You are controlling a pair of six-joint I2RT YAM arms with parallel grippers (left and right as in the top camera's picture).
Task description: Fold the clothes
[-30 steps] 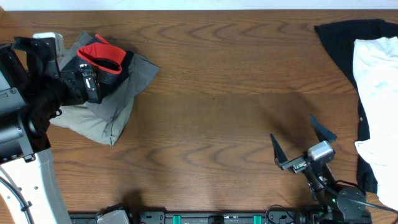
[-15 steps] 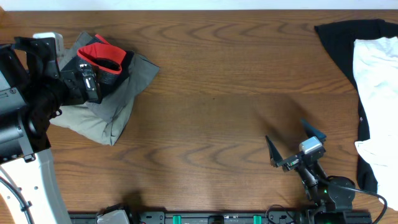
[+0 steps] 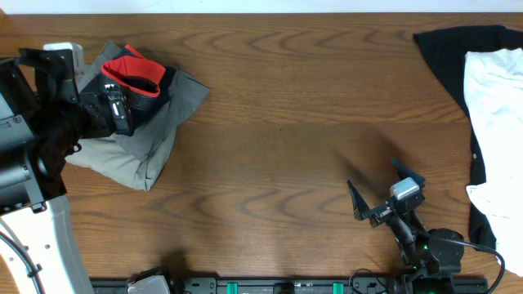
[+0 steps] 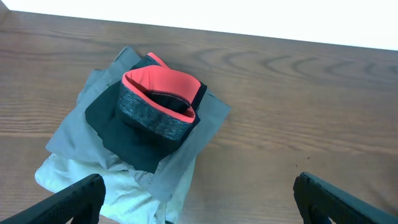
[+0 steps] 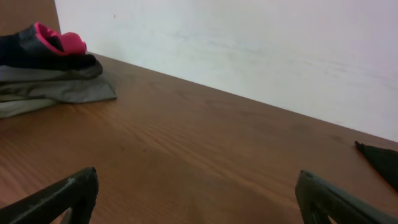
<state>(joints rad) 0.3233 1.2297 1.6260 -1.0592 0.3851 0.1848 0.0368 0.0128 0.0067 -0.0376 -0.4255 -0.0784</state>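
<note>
A folded stack of clothes (image 3: pixel 135 122) lies at the far left: grey and beige garments with rolled black trousers (image 3: pixel 137 77) on top, their red lining and grey band showing. The stack shows in the left wrist view (image 4: pixel 143 118) and far off in the right wrist view (image 5: pixel 50 74). A black garment (image 3: pixel 445 49) with a white garment (image 3: pixel 494 114) on it lies at the right edge. My left gripper (image 4: pixel 199 199) is open and empty, above the stack's near edge. My right gripper (image 3: pixel 382 189) is open and empty, low near the front edge.
The wooden table (image 3: pixel 286 147) spans the view. A white wall (image 5: pixel 249 43) stands beyond the far edge. A black rail with green lights (image 3: pixel 270 286) runs along the front edge.
My right gripper has moved down, still open. The left arm and the clothes have not moved.
</note>
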